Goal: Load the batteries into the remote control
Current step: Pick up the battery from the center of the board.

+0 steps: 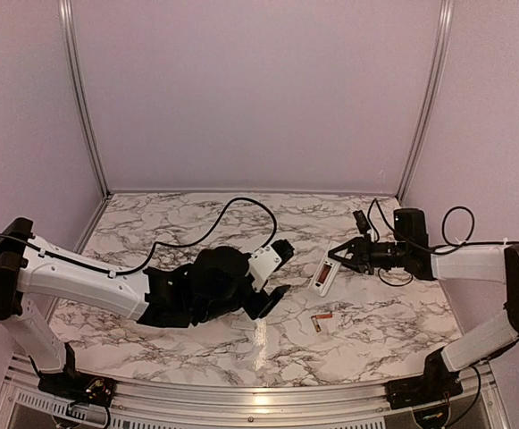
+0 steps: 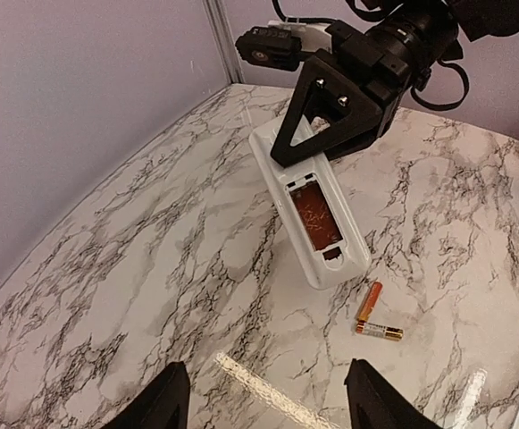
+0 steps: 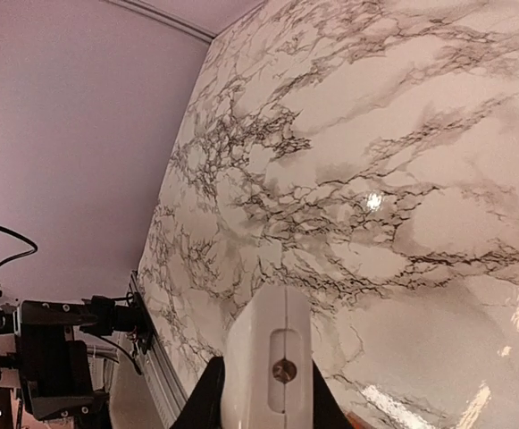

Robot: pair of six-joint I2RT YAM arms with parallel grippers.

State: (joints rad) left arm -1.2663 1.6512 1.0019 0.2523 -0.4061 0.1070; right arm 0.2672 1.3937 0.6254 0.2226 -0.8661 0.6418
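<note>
The white remote control [image 2: 317, 223] is held back-up with its battery recess [image 2: 313, 214] open and reddish-brown inside. My right gripper [image 2: 317, 134] is shut on its far end, and the near end hangs above the marble. From the right wrist, the remote's end [image 3: 268, 357] fills the space between the two black fingers [image 3: 204, 402]. Two coppery batteries [image 2: 370, 301] [image 2: 380, 332] lie loose in an L just in front of the remote's near end, also in the top view [image 1: 322, 319]. My left gripper [image 2: 268, 402] is open and empty, hovering short of the remote and batteries.
The marble table [image 1: 196, 223] is boxed in by purple walls with metal corner posts [image 1: 85, 98]. A black cable [image 1: 214, 223] loops over the table behind the left arm. A bright glare streak [image 2: 259, 389] lies on the marble between the left fingers.
</note>
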